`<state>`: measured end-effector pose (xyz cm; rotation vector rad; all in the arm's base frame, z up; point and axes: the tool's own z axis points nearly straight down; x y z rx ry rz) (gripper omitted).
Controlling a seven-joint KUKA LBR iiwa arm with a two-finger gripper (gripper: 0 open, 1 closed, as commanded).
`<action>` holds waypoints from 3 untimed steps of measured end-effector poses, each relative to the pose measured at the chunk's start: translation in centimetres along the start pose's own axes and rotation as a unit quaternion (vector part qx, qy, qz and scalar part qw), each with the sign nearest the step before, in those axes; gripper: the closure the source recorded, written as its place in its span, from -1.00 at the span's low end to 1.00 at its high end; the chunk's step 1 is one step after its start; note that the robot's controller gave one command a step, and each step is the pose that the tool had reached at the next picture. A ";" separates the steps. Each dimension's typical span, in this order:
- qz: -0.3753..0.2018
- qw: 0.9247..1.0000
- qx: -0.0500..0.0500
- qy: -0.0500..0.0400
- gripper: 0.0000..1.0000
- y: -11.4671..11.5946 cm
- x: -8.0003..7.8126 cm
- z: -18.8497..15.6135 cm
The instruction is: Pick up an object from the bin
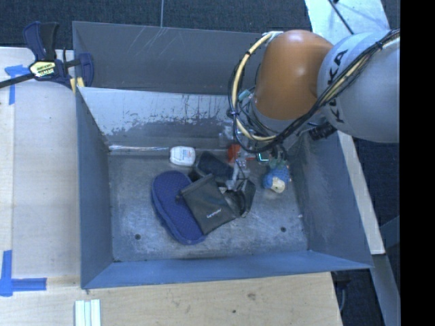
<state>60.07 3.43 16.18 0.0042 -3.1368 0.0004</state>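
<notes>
In the camera view the gripper sits low near the middle of the bin, over the right edge of a dark grey flat pouch that overlaps a blue oval pad (apart or together, I cannot tell). The pouch looks light, soft and floppy, so pinching its near edge seems best.

A robotics laboratory or test cell is suggested. This is indicated by the large grey industrial arm, on which the letters KUKA can be read, and by the orange cover and the looped cables fixed at its wrist. Under it a grey metal bin with scratched walls is placed, and a small heap of unrelated loose things is kept on the bin's floor.
</notes>
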 end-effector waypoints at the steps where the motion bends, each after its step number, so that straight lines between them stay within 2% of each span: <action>1: 0.057 0.998 0.001 0.001 -1.00 -6.8 3.7 8.8; 2: 0.055 0.998 0.000 -0.006 1.00 -6.5 3.3 8.4; 3: 0.070 0.998 0.000 -0.005 1.00 -5.9 5.6 -4.5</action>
